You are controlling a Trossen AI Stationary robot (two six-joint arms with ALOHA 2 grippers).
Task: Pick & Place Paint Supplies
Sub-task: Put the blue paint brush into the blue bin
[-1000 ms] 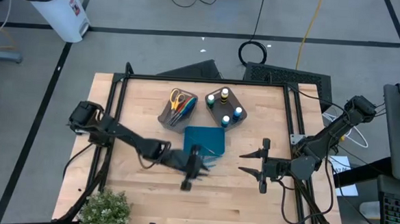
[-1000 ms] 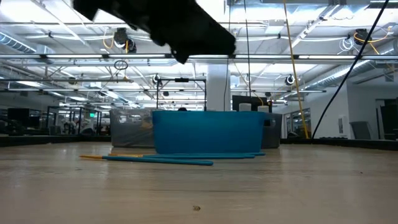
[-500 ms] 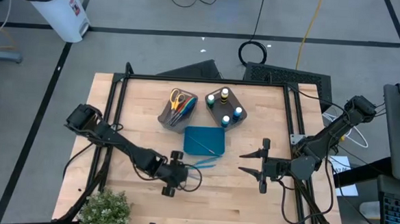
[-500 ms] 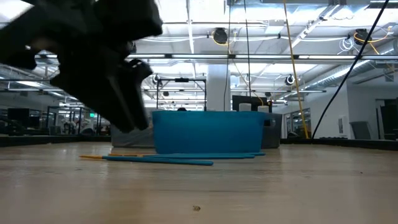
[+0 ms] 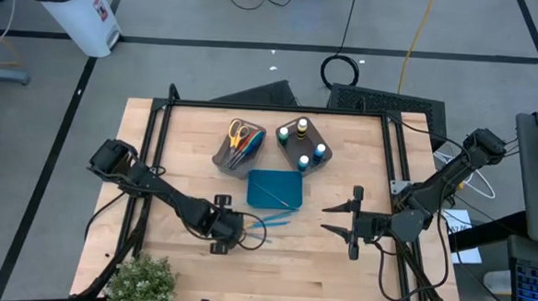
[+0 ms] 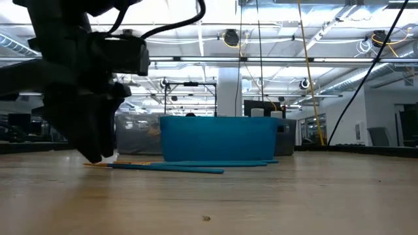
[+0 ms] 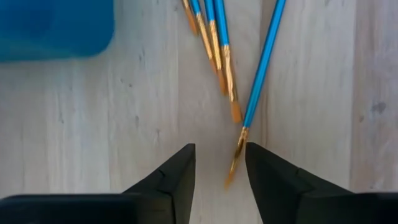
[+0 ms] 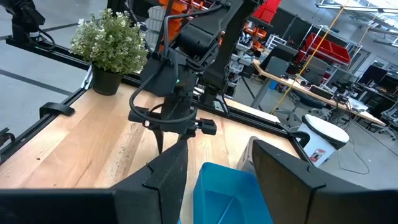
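The left gripper (image 7: 219,180) has its two dark fingers apart, holding nothing, just above the pale wooden table (image 5: 337,265). Thin blue brushes (image 7: 217,37) with orange tips lie flat there, near the teal tray (image 5: 273,189). The left arm reaches low across the table. The right gripper (image 5: 342,221) waits to the right, fingers apart and empty. Bottles (image 5: 303,143) and scissors (image 5: 239,131) sit in far bins.

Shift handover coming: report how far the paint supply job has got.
Done: scissors and paint bottles sit in their bins. In hand: the open left claw is over the brush tips on the table by the teal tray, nothing gripped. Left: the brushes. Right claw waits, open.
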